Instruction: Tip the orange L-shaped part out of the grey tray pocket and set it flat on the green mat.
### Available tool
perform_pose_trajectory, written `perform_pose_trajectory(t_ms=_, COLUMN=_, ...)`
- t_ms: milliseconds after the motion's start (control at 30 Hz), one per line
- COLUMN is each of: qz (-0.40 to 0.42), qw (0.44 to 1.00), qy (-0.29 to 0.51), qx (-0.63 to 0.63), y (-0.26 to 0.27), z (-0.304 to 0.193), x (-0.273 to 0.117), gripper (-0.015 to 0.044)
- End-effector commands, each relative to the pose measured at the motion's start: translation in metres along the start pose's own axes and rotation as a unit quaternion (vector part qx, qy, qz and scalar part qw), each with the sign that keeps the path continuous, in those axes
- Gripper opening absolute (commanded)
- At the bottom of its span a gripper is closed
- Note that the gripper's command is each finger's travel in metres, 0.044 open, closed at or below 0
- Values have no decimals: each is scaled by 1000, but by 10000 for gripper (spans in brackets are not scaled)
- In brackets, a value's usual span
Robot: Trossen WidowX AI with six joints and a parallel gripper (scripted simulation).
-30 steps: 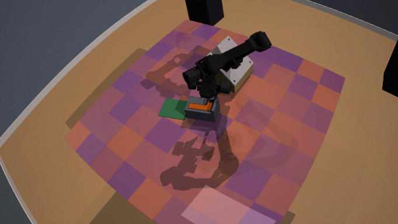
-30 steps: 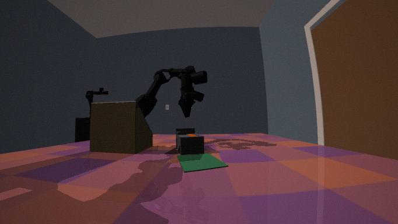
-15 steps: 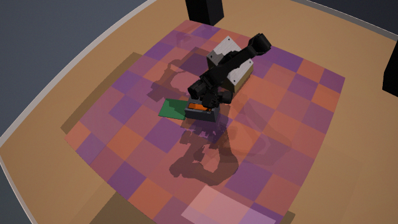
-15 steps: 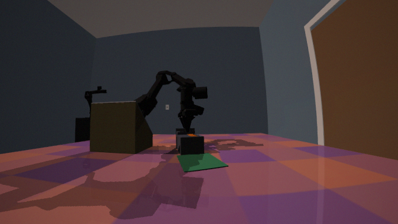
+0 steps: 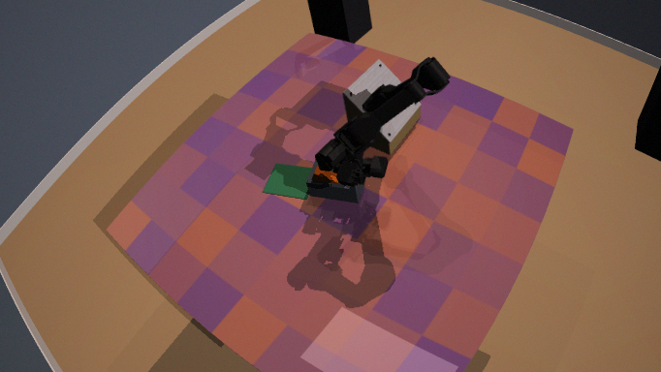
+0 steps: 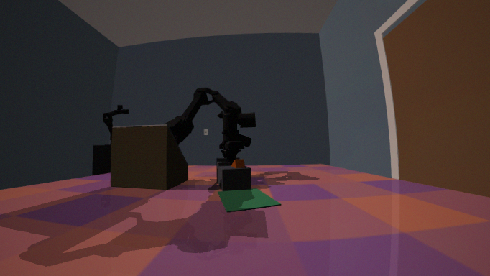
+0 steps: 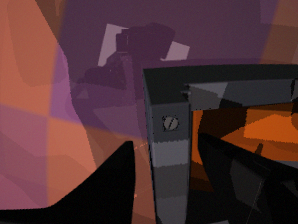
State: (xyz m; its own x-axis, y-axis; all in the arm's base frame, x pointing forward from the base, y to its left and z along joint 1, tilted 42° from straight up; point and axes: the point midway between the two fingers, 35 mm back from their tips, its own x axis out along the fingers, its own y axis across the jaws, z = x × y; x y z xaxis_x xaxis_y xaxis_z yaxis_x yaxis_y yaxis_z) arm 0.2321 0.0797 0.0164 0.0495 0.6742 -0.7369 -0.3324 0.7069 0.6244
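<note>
Checkered tabletop [image 5: 271, 223] [image 6: 323, 251] [image 7: 30, 165]: purple, pink and orange squares; lower edge cut off in the top view; broad arm shadows across it.
Black blocks [image 5: 339, 19] [image 5: 649, 116]: two, both cut off by the top view's border.
Robot arm [image 5: 356, 131] [image 6: 230, 123]: black, arched from its plinth to the tray; from above, it hides part of the tray and orange part.
Plinth [image 5: 370, 77] [image 6: 138, 158]: block-shaped, pale metal top; in the exterior view it hides the arm's foot.
Gripper [image 5: 350, 176] [image 6: 231, 159] [image 7: 165, 144]: partly open, holding nothing; one finger outside the tray wall, the other over the pocket; contact with the part cannot be told.
Green mat [image 5: 288, 181] [image 6: 248, 199]: flat, just beside the tray, partly shadowed.
Grey tray [image 5: 334, 192] [image 6: 236, 179] [image 7: 170, 172]: upright; cut off in the wrist view.
Orange L-shaped part [image 5: 326, 175] [image 6: 238, 164] [image 7: 270, 125]: in the tray, mat-side end above the rim; lower end hidden.
Wall plate [image 6: 205, 131]: pale, on the far wall; details too small to read.
Slotted screw [image 7: 170, 123]: in the tray's rim, near a corner.
</note>
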Motion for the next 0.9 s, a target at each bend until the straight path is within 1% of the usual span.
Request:
perform_pose_trajectory(t_ms=0, qz=-1, qw=1000, qy=5, qx=6, y=-1, z=-4, x=7, gripper=180)
perform_pose_trajectory(t_ms=200, qz=0, qw=1000, qy=5, qx=6, y=0, z=-5, x=16, gripper=180)
perform_pose_trajectory(t_ms=867, qz=4, qw=1000, qy=1, qx=1, y=1, z=-1, x=14, gripper=180)
